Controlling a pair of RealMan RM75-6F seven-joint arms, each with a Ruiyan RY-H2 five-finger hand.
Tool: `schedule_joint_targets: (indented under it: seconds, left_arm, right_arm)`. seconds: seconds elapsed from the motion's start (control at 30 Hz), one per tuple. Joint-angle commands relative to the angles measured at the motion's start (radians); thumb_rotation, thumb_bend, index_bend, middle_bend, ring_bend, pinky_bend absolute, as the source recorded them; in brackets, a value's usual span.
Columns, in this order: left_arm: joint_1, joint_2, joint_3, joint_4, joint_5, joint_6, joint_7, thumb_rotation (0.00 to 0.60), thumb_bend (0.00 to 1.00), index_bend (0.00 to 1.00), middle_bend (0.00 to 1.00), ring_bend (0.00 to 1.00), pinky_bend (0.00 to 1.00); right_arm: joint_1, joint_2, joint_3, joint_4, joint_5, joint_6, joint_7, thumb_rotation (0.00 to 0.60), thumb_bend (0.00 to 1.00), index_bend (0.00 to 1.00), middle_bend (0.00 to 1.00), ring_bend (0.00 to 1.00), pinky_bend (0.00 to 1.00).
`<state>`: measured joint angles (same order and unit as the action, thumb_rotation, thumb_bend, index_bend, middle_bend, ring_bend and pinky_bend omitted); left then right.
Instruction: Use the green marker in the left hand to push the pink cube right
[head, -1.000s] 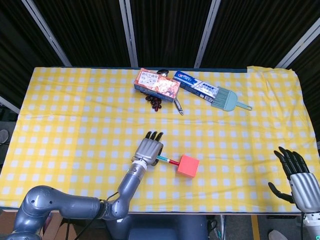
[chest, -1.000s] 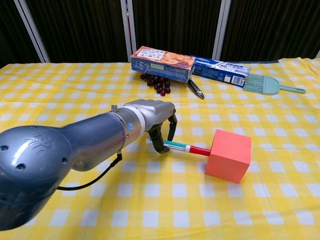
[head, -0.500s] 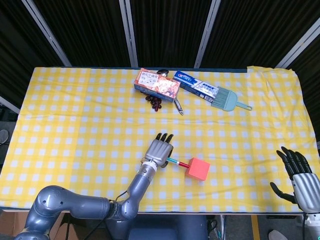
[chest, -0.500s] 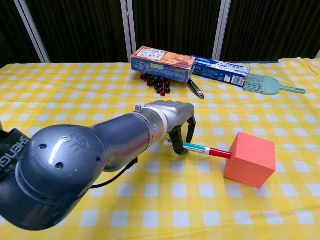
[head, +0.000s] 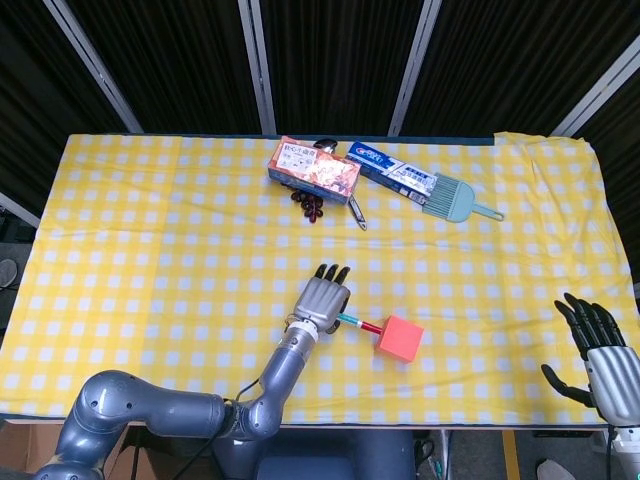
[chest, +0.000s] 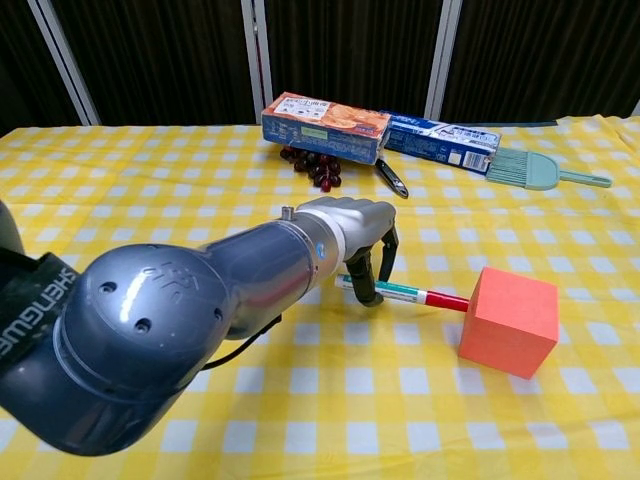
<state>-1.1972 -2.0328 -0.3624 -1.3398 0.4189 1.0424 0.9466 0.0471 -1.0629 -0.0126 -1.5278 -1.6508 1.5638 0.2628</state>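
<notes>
My left hand (head: 322, 301) (chest: 355, 232) grips a green marker (head: 356, 323) (chest: 402, 294) with a red tip, held low over the yellow checked cloth and pointing right. The red tip touches the left face of the pink cube (head: 400, 338) (chest: 509, 320), which sits on the cloth near the front edge. My right hand (head: 605, 358) hangs at the far right front corner, off the cloth, fingers spread and holding nothing; only the head view shows it.
At the back of the table (head: 150, 250) lie a snack box (head: 313, 172) (chest: 325, 126), dark cherries (head: 308, 204) (chest: 314, 166), a toothpaste box (head: 393, 172) (chest: 441, 140), a teal brush (head: 455, 200) (chest: 540, 170) and a small metal tool (head: 356, 214) (chest: 392, 178).
My left hand moved right with the marker, and the pink cube slid right ahead of the tip. The right hand barely shifted.
</notes>
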Motion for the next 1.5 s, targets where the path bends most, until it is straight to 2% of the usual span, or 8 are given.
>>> schedule_joint_targets:
  seconds: [0.03, 0.3, 1.0, 1.23, 1.5]
  left_arm:
    - [-0.001, 0.001, 0.004, 0.0, -0.004, 0.001, 0.004, 0.6, 0.44, 0.6, 0.04, 0.0, 0.0]
    - [-0.019, -0.003, 0.002, 0.013, -0.017, -0.004, 0.021, 0.6, 0.44, 0.6, 0.03, 0.0, 0.0]
    - [-0.132, -0.079, -0.062, 0.098, -0.071, -0.046, 0.059, 0.6, 0.44, 0.6, 0.03, 0.0, 0.0]
    - [-0.117, -0.06, -0.037, 0.086, -0.059, -0.023, 0.061, 0.6, 0.44, 0.6, 0.04, 0.0, 0.0]
    - [-0.029, 0.059, 0.049, 0.003, -0.039, 0.019, 0.067, 0.6, 0.44, 0.59, 0.04, 0.0, 0.0]
  right_arm:
    - [0.0, 0.0, 0.0, -0.001, 0.0, -0.001, 0.0, 0.6, 0.34, 0.0, 0.0, 0.0, 0.05]
    - [0.0, 0.0, 0.001, -0.002, 0.0, 0.0, 0.001, 0.6, 0.34, 0.0, 0.0, 0.0, 0.05]
    - [-0.004, 0.006, 0.004, 0.001, 0.006, 0.005, 0.025, 0.6, 0.34, 0.0, 0.0, 0.0, 0.05]
    - [-0.009, 0.008, 0.004, 0.006, 0.009, 0.011, 0.031, 0.6, 0.34, 0.0, 0.0, 0.0, 0.05]
    - [-0.013, 0.009, 0.005, 0.009, 0.013, 0.013, 0.029, 0.6, 0.34, 0.0, 0.0, 0.0, 0.05]
